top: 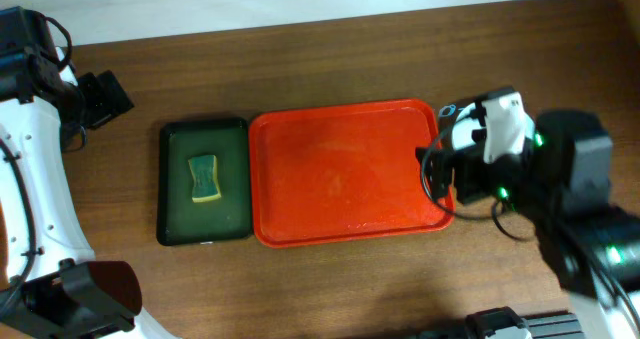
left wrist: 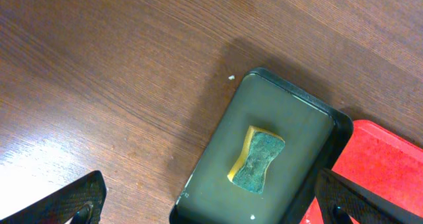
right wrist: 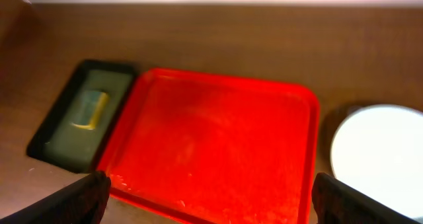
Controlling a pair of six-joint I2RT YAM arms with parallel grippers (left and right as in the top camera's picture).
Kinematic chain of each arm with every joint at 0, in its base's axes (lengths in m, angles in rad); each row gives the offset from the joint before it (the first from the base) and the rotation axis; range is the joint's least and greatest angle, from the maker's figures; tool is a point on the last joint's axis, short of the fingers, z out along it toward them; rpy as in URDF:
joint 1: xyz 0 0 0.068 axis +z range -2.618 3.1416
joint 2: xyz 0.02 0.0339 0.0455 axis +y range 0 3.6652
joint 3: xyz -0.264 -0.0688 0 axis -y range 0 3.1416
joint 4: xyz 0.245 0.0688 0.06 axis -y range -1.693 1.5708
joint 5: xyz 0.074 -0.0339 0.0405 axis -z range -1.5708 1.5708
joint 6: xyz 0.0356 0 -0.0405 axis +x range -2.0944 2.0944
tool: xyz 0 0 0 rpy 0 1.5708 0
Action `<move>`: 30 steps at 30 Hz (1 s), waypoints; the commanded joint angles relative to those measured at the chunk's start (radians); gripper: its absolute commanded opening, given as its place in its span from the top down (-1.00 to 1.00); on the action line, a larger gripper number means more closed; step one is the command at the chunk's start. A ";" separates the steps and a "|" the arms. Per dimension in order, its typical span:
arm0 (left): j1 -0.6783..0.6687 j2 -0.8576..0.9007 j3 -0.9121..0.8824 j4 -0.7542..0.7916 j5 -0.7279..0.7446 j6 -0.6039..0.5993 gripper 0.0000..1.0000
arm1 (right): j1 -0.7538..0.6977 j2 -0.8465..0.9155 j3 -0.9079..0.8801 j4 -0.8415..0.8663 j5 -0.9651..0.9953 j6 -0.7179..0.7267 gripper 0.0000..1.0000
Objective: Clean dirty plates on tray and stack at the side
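The red-orange tray [top: 345,174] lies mid-table with no plates on it; it also shows in the right wrist view [right wrist: 211,138], with small wet specks near its front rim. A white plate [right wrist: 378,152] sits on the table just right of the tray. I cannot tell whether others lie under it, and in the overhead view my right arm hides it. My right gripper [top: 437,169] [right wrist: 213,204] is open and empty above the tray's right edge. My left gripper [top: 102,96] [left wrist: 215,211] is open and empty, held high at the far left.
A dark green tray [top: 205,182] [left wrist: 264,158] lies against the red tray's left side, holding a yellow-green sponge [top: 204,177] [left wrist: 257,160]. The table's back edge meets a pale wall. A small white crumb [left wrist: 231,77] lies on the wood beside the green tray.
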 commanded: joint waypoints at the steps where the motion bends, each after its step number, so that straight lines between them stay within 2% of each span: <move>1: 0.003 -0.004 0.003 -0.001 0.000 -0.010 -0.98 | 0.035 -0.121 0.012 -0.001 0.069 -0.011 -0.97; 5: -0.001 -0.004 0.003 -0.001 0.001 -0.010 -0.98 | 0.033 -0.228 0.012 0.037 0.105 -0.012 -0.97; 12: 0.011 -0.004 0.003 -0.001 0.000 -0.010 -0.98 | 0.033 -0.317 0.006 0.064 0.139 -0.012 -0.97; 17: 0.010 -0.004 0.003 -0.001 0.000 -0.010 -0.98 | 0.033 -0.470 -0.034 0.211 0.145 -0.013 -0.97; 21: 0.010 -0.004 0.003 -0.001 0.000 -0.010 -0.98 | 0.033 -0.603 -0.116 0.417 0.151 -0.088 -0.96; 30: 0.010 -0.004 0.003 -0.001 0.000 -0.010 -0.98 | 0.032 -0.825 -0.470 0.774 0.151 -0.094 -0.97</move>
